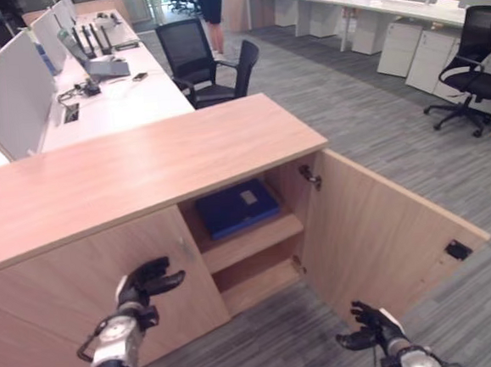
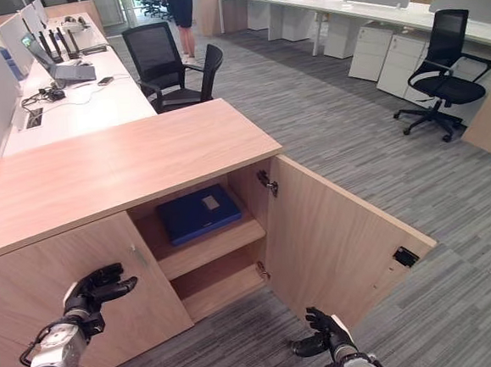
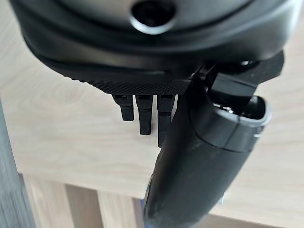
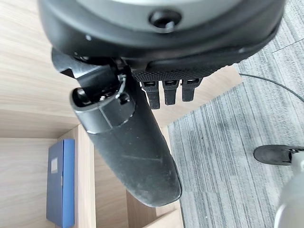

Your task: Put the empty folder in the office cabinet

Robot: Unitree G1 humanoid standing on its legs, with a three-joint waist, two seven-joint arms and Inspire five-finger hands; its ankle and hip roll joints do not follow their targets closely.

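A dark blue folder (image 1: 237, 208) lies flat on the upper shelf (image 1: 254, 242) of the wooden office cabinet (image 1: 142, 166); it also shows in the right wrist view as the folder (image 4: 61, 187). The cabinet's right door (image 1: 385, 232) stands wide open. My left hand (image 1: 143, 285) hovers in front of the closed left door (image 1: 59, 300), fingers relaxed and holding nothing. My right hand (image 1: 372, 327) is low over the carpet below the open door's edge, also open and holding nothing. Both hands are apart from the folder.
A lower shelf (image 1: 258, 286) sits under the folder. Behind the cabinet is a white desk (image 1: 111, 100) with a laptop and a black office chair (image 1: 206, 63). Another black chair (image 1: 472, 64) stands at the far right. A person (image 1: 210, 8) stands at the back.
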